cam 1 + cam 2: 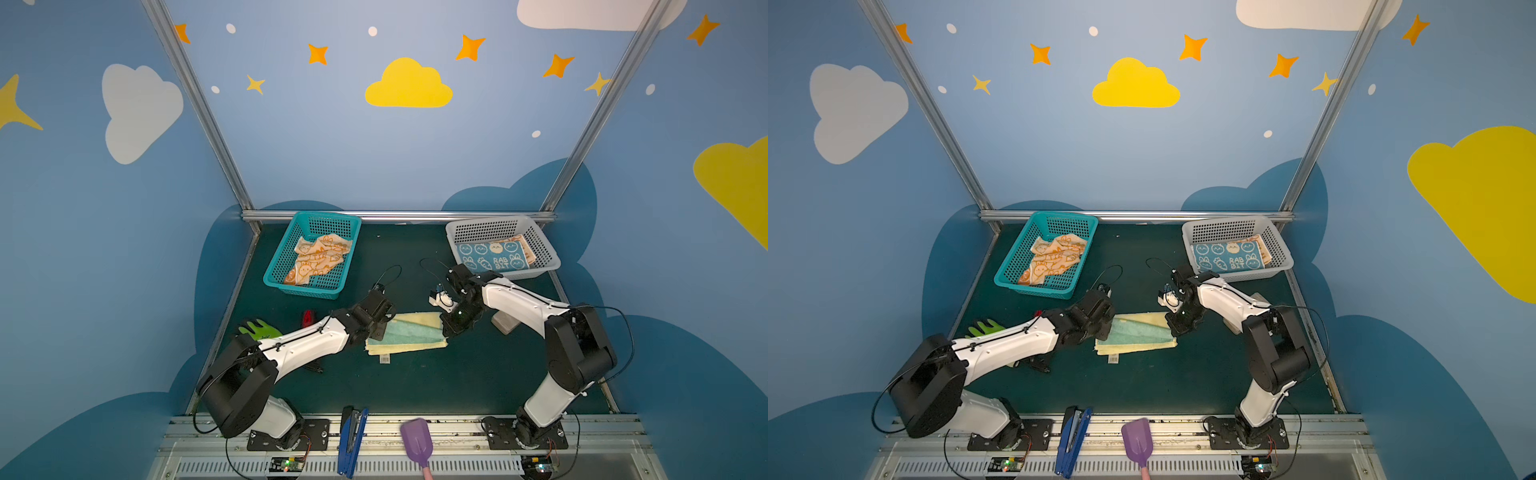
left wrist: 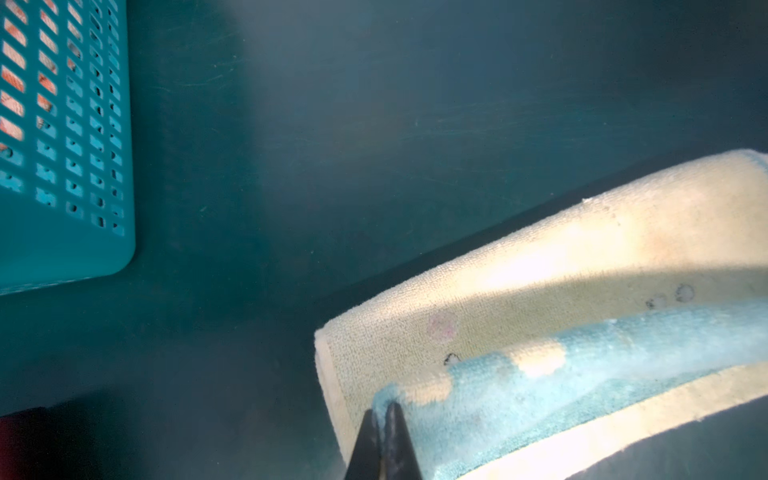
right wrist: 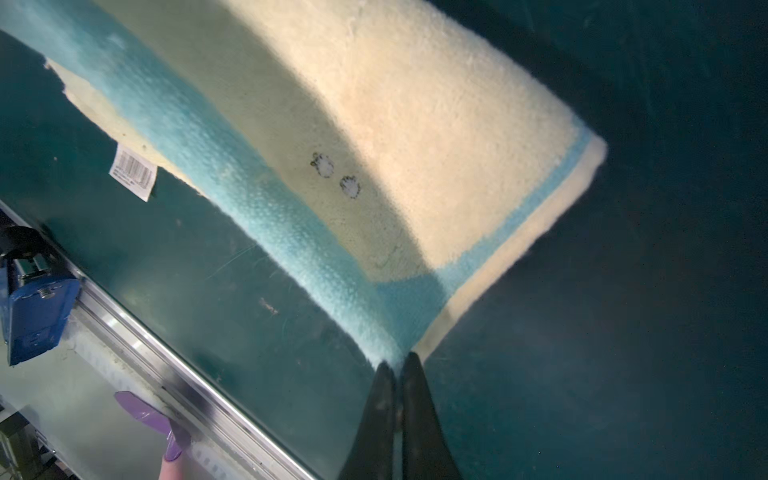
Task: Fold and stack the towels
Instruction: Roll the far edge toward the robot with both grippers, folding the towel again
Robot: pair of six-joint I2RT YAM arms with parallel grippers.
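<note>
A mint-green and pale-yellow towel [image 1: 409,338] [image 1: 1138,337] lies mid-table, partly doubled over. My left gripper [image 1: 380,330] [image 2: 380,409] is shut on a mint corner at the towel's [image 2: 540,316] left end. My right gripper [image 1: 448,328] [image 3: 399,362] is shut on the corner at the towel's [image 3: 415,124] right end, and the held layer arches up off the table. An orange towel with cream rabbits [image 1: 318,257] lies crumpled in the teal basket [image 1: 282,257]. A folded blue rabbit towel [image 1: 492,257] rests in the white basket [image 1: 544,249] over an orange one [image 1: 524,243].
A bright green glove [image 1: 259,330] lies under the left arm, with a small red thing [image 1: 307,318] beside it. A grey block [image 1: 505,322] sits under the right arm. A blue stapler [image 1: 352,440] and a purple scoop [image 1: 417,440] lie on the front rail.
</note>
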